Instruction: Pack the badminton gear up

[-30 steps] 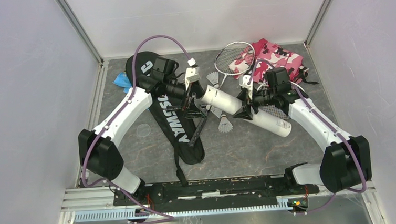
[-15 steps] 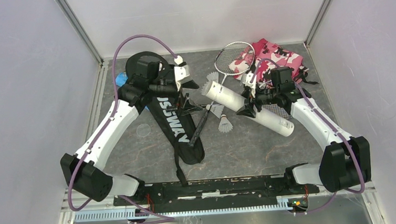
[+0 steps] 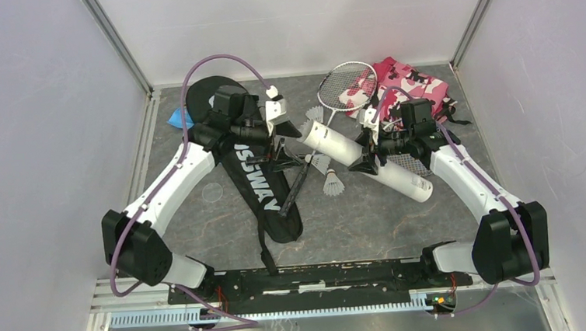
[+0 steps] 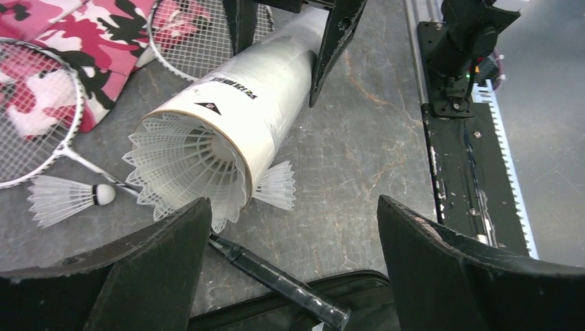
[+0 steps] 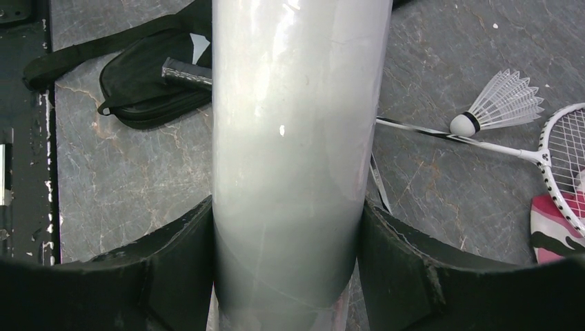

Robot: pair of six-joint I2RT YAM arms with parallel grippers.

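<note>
Left wrist view: long white tube (image 4: 255, 89) lies with its mouth toward 7 o'clock, and a shuttlecock (image 4: 190, 165) sits only partway in, skirt protruding. Right gripper (image 5: 286, 227) is clamped round the tube's middle. Left gripper (image 4: 293, 210) stands wide apart and empty, just short of the mouth.

Risks:
- An off-axis push would crush feathers against the rim or tip the shuttlecock out.
- A hard push could slide the tube through the right grip.
- A second shuttlecock (image 4: 276, 187) peeks from under the mouth at 5 o'clock and a loose shuttlecock (image 4: 65, 198) lies at 9 o'clock; either may get knocked.

The racket bag (image 3: 264, 187) lies at 9 o'clock of the tube in the top view.
</note>
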